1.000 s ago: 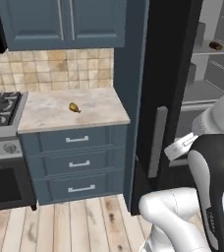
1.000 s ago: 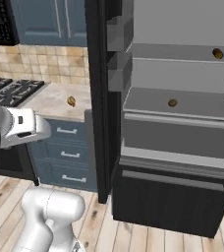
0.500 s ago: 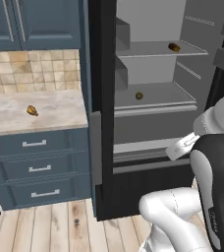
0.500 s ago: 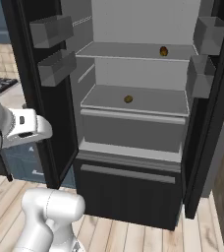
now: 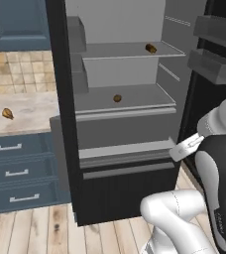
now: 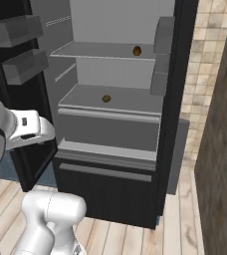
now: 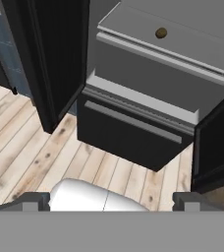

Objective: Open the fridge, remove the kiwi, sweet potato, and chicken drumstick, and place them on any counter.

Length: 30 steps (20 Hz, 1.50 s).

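The black fridge (image 5: 130, 193) stands with both doors swung wide, its light grey shelves showing. A small round olive-brown kiwi (image 5: 117, 98) (image 6: 106, 98) (image 7: 160, 33) lies on the lower shelf. On the upper shelf rests a darker oblong sweet potato (image 5: 150, 48) (image 6: 137, 51). A golden-brown chicken drumstick (image 5: 7, 113) lies on the beige counter (image 5: 33, 105) left of the fridge. My gripper (image 7: 111, 201) hangs low in front of the fridge, well short of the shelves, open with nothing between its fingers.
Grey bins hang on the right door (image 5: 211, 64) and on the left door (image 5: 78, 34). A grey drawer bar (image 7: 133, 122) crosses the fridge's bottom. Blue-grey drawers (image 5: 16, 173) sit under the counter. A dark wall (image 6: 220, 129) stands to the right. Wooden floor lies in front.
The base has driven to the right, so both base views slid from the counter and stove to face the open fridge. The foods lie where they were. The gripper stayed open.
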### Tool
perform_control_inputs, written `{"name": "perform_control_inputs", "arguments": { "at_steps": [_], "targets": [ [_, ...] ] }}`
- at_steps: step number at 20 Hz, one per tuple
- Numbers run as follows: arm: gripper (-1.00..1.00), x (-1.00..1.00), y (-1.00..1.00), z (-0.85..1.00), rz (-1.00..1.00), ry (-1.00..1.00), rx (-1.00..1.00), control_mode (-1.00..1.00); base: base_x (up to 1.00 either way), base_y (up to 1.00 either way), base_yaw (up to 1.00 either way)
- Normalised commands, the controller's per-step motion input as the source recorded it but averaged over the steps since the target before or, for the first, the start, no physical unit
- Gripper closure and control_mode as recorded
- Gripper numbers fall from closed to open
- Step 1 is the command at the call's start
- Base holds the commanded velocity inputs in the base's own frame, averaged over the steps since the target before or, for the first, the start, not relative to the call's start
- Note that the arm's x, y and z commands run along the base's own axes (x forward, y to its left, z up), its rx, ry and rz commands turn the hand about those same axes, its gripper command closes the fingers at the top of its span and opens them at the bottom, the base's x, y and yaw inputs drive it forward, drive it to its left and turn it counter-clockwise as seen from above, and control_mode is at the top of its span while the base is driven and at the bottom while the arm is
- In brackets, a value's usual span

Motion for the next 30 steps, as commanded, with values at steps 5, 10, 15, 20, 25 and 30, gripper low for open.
{"name": "perform_control_inputs", "arguments": {
  "at_steps": [5, 10, 15, 20, 25, 30],
  "targets": [
    [-1.00, 0.00, 0.00, 0.00, 0.00, 0.00, 0.00, 1.00, 0.21, 0.00, 0.00],
    [-1.00, 0.00, 0.00, 0.00, 0.00, 0.00, 0.00, 1.00, 0.61, 0.00, 0.00],
    [-1.00, 0.00, 0.00, 0.00, 0.00, 0.00, 0.00, 1.00, 1.00, 0.00, 0.00],
    [-1.00, 0.00, 0.00, 0.00, 0.00, 0.00, 0.00, 1.00, 0.91, 0.00, 0.00],
    [-1.00, 0.00, 0.00, 0.00, 0.00, 0.00, 0.00, 1.00, 0.73, -0.01, 0.00],
    [-1.00, 0.00, 0.00, 0.00, 0.00, 0.00, 0.00, 1.00, 0.56, -0.01, 0.00]
  ]
}}
